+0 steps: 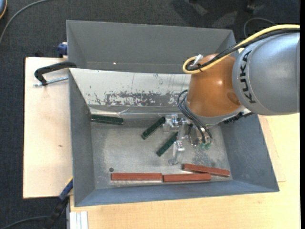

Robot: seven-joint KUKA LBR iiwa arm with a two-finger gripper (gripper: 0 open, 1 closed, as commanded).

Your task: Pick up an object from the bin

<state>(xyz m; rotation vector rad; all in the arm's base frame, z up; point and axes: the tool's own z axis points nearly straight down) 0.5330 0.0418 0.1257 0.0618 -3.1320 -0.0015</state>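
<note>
Green bar (165, 147) lies tilted near the bin's (79, 137) middle — jaws just beside it, toward the right wall; apart or together, cannot tell.

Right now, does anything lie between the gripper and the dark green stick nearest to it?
Nothing visible does. The gripper is right beside that green stick; the second green stick and the brown bars lie apart from them.
</note>
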